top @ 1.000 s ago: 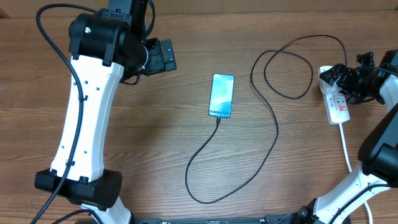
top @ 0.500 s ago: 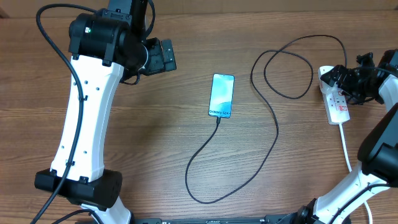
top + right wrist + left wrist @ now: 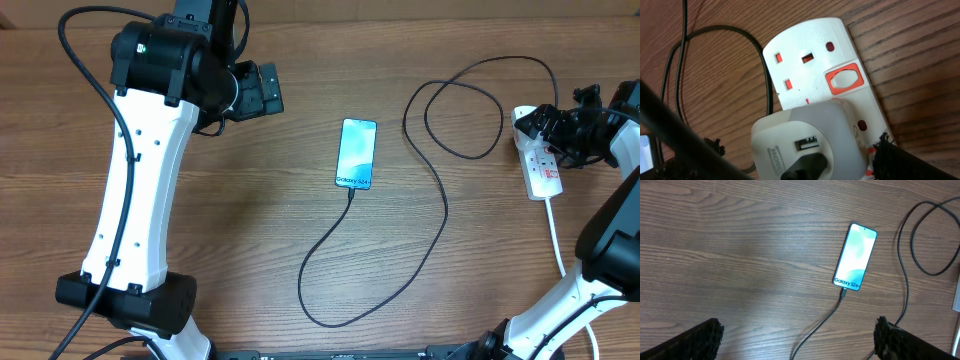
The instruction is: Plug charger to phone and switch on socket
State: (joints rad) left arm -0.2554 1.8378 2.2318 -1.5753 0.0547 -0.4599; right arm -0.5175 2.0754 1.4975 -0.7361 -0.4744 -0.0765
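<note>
Right gripper (image 3: 548,132): jaws wide, nothing held, hovering over socket (image 3: 810,55) at surface's right edge. Left gripper (image 3: 260,90): wide too, empty, toward far-left corner. Phone (image 3: 356,153) mid-surface, charger (image 3: 445,215) seemingly plugged into its near end. Risk: finger misses red switch (image 3: 843,80), shoves strip, drags cable loose. White adapter (image 3: 805,137) crowds switch, blocks approach.

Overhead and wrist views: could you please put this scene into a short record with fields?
phone: lying flat, screen lit, cable tip at its bottom edge
charger: black cable looping from phone to white adapter in socket
socket: white strip, far right; switch position unclear
left claw: open, empty, left of phone
right claw: open, over the adapter
</note>
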